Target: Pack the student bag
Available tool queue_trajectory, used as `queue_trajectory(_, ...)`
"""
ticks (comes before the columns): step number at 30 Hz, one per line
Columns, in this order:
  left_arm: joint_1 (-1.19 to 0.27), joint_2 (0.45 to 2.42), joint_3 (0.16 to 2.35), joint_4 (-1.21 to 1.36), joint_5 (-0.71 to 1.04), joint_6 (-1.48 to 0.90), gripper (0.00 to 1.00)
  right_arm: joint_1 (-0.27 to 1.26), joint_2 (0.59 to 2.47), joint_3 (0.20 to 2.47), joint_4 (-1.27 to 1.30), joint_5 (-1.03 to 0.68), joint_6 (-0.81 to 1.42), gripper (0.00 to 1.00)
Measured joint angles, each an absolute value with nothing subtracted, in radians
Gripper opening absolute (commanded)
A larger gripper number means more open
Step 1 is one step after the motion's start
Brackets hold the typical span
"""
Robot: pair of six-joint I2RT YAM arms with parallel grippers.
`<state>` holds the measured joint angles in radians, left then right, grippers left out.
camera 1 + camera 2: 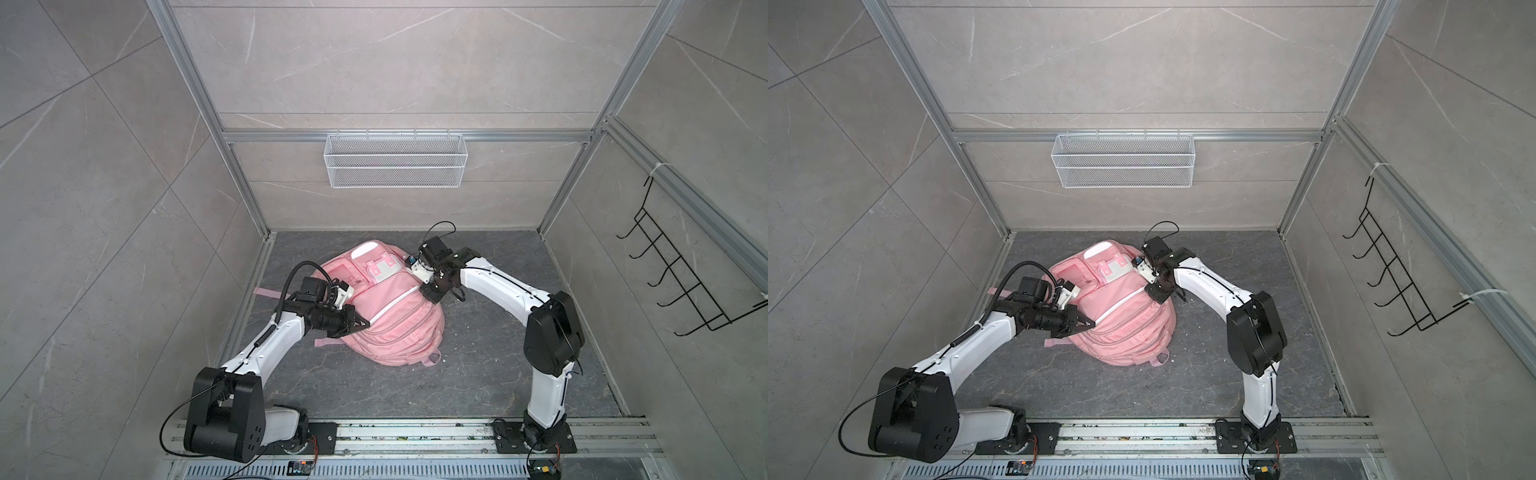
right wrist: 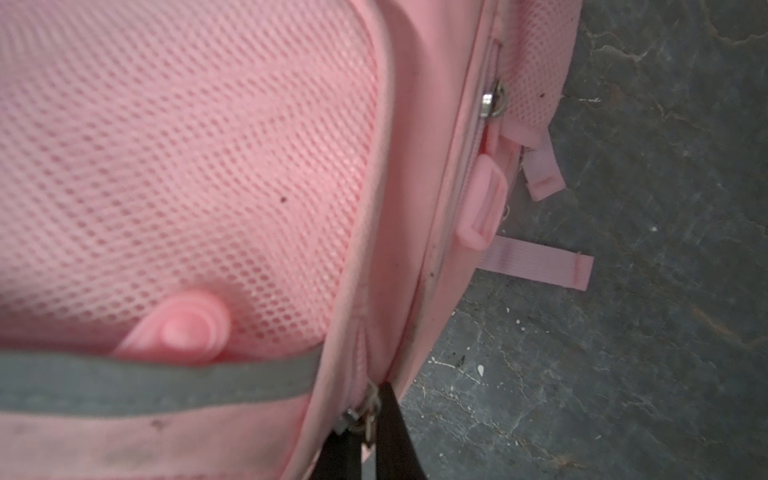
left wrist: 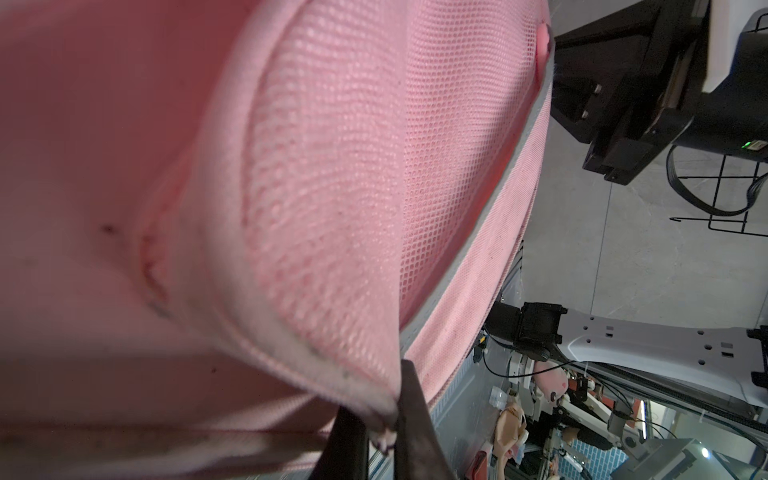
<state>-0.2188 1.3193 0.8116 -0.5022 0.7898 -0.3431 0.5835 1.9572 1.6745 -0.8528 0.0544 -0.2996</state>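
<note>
Elbows out, left pincer (image 1: 366, 322) and right pincer (image 2: 368, 444) pinch student bag (image 1: 395, 328) (opposite edges).

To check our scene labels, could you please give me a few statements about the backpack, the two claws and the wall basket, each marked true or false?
1. The pink backpack lies on the dark floor between the two arms. True.
2. The left claw hangs open above the bag. False: it is shut on a fabric edge of the pink backpack.
3. The right claw pinches a metal zipper pull on the bag. True.
4. The white mesh basket stands on the floor beside the bag. False: it hangs from the rail on the back wall, well above the bag.
</note>
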Motion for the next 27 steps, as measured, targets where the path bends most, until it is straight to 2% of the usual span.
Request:
queue_trajectory(2,-0.219,1.32,0.809,-0.491,0.79,-0.343,0.0,0.587,1.975,1.69,-0.858,0.065,-0.289,0.06)
queue_trajectory(7,-0.218,1.321,0.805,-0.485,0.789,-0.343,0.0,0.59,1.987,1.697,-0.864,0.073,-0.268,0.17)
queue_trajectory(13,-0.218,1.321,0.804,-0.503,0.786,-0.345,0.0,0.579,1.983,1.698,-0.831,0.116,-0.223,0.4)
queue_trajectory(14,-0.217,1.321,0.804,-0.507,0.786,-0.348,0.08,0.576,1.98,1.697,-0.82,0.117,-0.218,0.44)
queue_trajectory(16,-0.217,1.314,0.804,-0.51,0.788,-0.367,0.36,0.569,1.953,1.678,-0.789,0.12,-0.187,0.52)
queue_trajectory(19,-0.22,1.285,0.811,-0.51,0.797,-0.42,0.65,0.562,1.867,1.61,-0.765,0.12,-0.127,0.66)
queue_trajectory(20,-0.22,1.275,0.818,-0.508,0.797,-0.441,0.7,0.559,1.835,1.587,-0.762,0.119,-0.108,0.71)
queue_trajectory(23,-0.221,1.252,0.872,-0.51,0.791,-0.496,0.82,0.543,1.713,1.501,-0.759,0.114,-0.002,0.74)
queue_trajectory(27,-0.213,1.251,0.973,-0.552,0.743,-0.529,0.83,0.498,1.569,1.377,-0.76,0.084,0.154,0.76)
